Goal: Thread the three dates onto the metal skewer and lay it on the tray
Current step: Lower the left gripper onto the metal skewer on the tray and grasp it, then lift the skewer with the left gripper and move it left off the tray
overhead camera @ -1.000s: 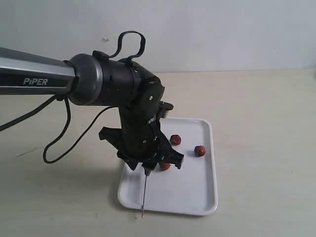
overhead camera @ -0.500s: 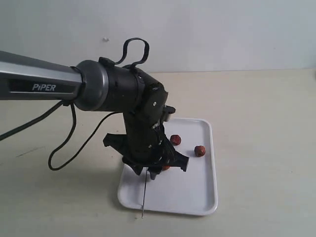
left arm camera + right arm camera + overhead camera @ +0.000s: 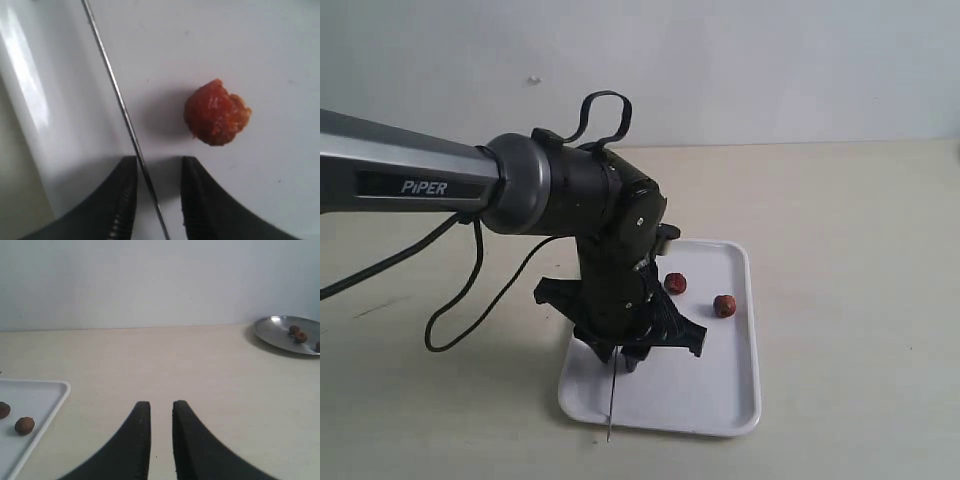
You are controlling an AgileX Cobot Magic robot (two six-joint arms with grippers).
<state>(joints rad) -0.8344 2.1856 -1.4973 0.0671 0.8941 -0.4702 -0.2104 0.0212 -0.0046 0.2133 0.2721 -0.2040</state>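
Note:
The white tray lies in the middle of the table. The metal skewer rests across the tray's front rim, its tip past the edge. My left gripper points down over the skewer's middle. In the left wrist view its jaws stand open, with the skewer running between them close to one finger. One date lies on the tray just beyond the fingertips; the arm hides it in the exterior view. Two more dates lie further back. My right gripper hovers slightly open and empty, off the tray.
A round metal plate holding a few more dates sits far across the table in the right wrist view. The tray's corner and two dates show at that view's edge. A black cable hangs from the left arm.
The left arm has shifted a little to the right, and its gripper now covers the third date in the exterior view. The skewer and the other two dates have not moved.

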